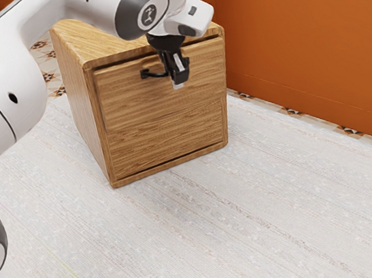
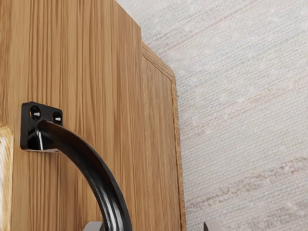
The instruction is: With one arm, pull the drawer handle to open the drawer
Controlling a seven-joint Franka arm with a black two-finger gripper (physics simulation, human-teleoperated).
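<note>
In the exterior view, the box-shaped oak-grain wooden cabinet (image 1: 82, 40) stands on the pale grey woven-textured bench (image 1: 265, 211), set at an angle before the orange wall (image 1: 309, 39). Its large wooden drawer front (image 1: 161, 122) faces the view's lower right and looks flush in its frame, so I judge the drawer not yet opened. The white Franka arm (image 1: 18, 55) reaches over the cabinet top so that the black two-finger tool (image 1: 177, 76) comes down in front of the drawer's upper edge, at the slim black curved metal handle (image 1: 155, 74). That approach puts the fingers across the bar, ready for a straight pull away from the cabinet.

In the wrist view, the handle (image 2: 91, 163) arcs from its black screwed mounting plate (image 2: 36, 115) on the drawer front (image 2: 82, 57) toward the hand. It passes just beside one grey fingertip (image 2: 94, 225), and the other tip sits well apart from it. The tool therefore reads as spread around the bar, not pinching it. Closing first would probably keep the bar from slipping out during the pull.
</note>
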